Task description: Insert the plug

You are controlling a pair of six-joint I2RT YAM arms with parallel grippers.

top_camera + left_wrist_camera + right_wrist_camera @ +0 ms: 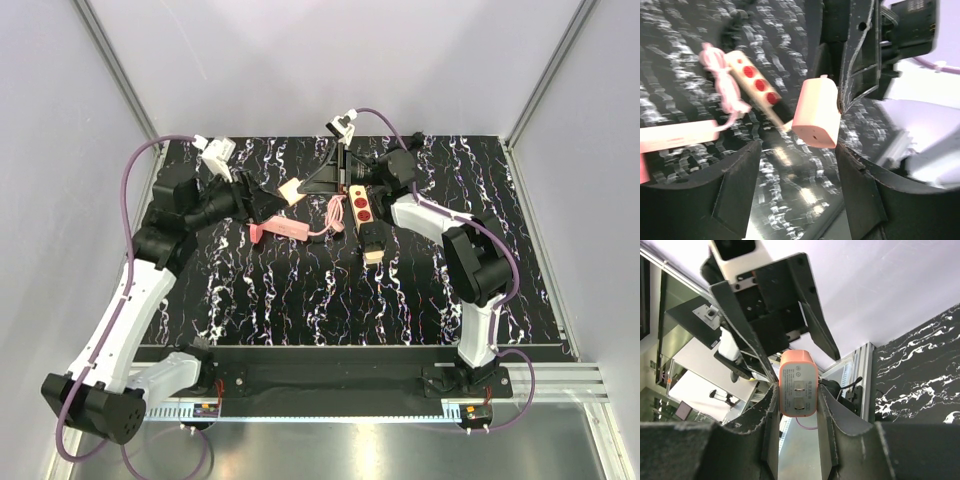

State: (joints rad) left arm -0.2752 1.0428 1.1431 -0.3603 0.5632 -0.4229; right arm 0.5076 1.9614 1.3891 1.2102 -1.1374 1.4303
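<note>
Orange plug was clamped in my right gripper, left gripper gaping; mid-handover I reckoned, next needed the left gripper closed on the plug.

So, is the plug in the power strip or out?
Out. The right gripper holds the plug, both prongs bare; the power strip lies apart on the table.

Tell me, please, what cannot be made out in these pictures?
Power strip sockets: left wrist view, blurred.
Plug sides: right wrist view, covered by the right gripper.
Plug prongs: top view, too small.
Pink block: left wrist view, cut off by left edge.
</note>
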